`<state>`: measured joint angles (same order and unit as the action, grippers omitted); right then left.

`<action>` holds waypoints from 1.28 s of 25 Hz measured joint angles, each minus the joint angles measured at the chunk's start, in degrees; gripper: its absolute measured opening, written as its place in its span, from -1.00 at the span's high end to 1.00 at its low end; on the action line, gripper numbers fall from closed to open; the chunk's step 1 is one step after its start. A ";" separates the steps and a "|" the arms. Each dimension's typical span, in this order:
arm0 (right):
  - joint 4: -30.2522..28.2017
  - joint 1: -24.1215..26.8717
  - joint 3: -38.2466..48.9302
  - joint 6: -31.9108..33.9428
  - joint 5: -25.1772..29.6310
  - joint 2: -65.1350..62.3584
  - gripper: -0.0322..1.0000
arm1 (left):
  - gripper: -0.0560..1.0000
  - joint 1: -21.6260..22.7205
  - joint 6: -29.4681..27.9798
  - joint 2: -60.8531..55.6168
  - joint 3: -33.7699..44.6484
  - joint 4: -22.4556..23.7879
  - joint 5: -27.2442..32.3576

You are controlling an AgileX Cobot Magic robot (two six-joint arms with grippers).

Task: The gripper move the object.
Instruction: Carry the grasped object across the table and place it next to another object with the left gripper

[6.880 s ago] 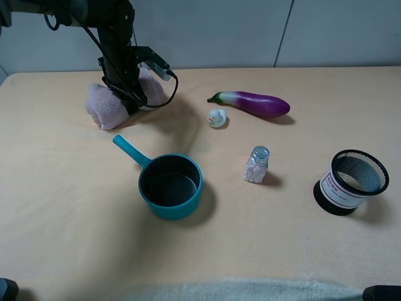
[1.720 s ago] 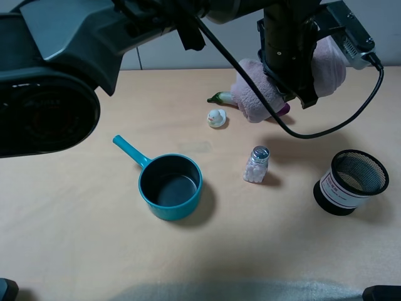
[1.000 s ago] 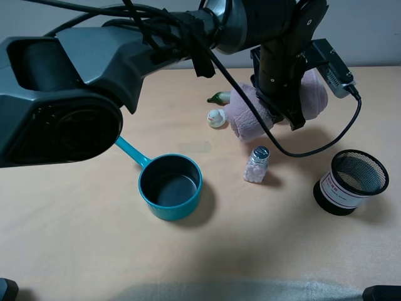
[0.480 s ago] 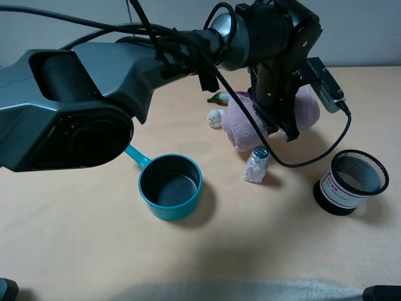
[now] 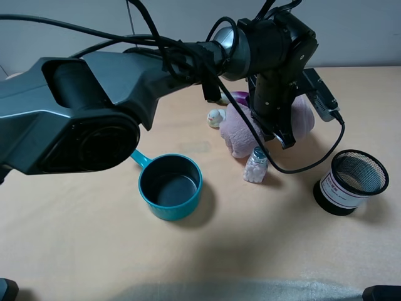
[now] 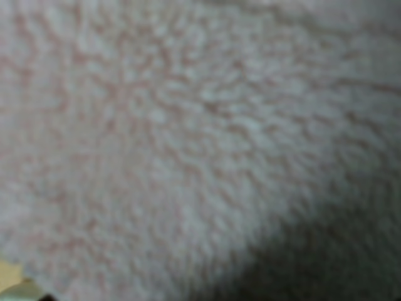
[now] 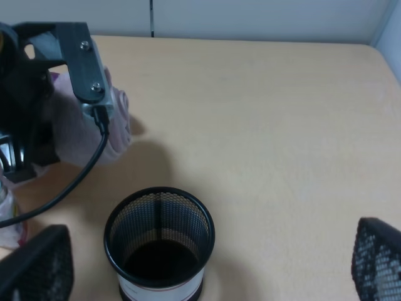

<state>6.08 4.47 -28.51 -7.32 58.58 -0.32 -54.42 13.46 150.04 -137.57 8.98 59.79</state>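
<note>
**Editor:** What is the left claw [image 5: 277, 125] doing here?

**Photographer:** It is clamped shut across the waist of the pink towel bundle [image 5: 241, 130], having reached well over to the right half of the desk [image 5: 75, 251]. The bundle hangs low between the rubber duck [image 5: 216, 117] and the mesh cup [image 5: 351, 182], just behind the small shaker [image 5: 255, 166]. The eggplant [image 5: 240, 95] is mostly hidden behind it. The left wrist camera is almost filled with the bundle's pink pile.

**Editor:** Is it down on the desk or in the air?

**Photographer:** I cannot tell from above. One lobe looks close to the shaker's cap and may be touching it.

**Editor:** So how should it finish the step?

**Photographer:** My reading is that this is the set-down. It should lower slowly and straight, favouring the bare patch away from the shaker, because a soft lobe brushing the shaker could tip it. The grip should hold until the bundle's weight is on the desk. Then the jaws should part fully and the claw should lift straight up, so the pile does not snag and drag along.

**Editor:** And the other arm?

**Photographer:** The right claw [image 7: 208, 266] hangs part open on the near side of the mesh cup. Its fingertips [image 7: 37, 266] are apart and hold nothing. The teal pan [image 5: 188, 204] sits well clear to the left.
</note>
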 joint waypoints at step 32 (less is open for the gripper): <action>0.00 0.00 0.00 0.00 -0.06 0.00 -0.37 | -0.54 0.00 -1.29 0.00 0.00 0.00 -0.05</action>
<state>6.08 4.47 -28.51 -7.32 58.52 -0.32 -54.42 12.17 150.04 -137.57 8.98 59.74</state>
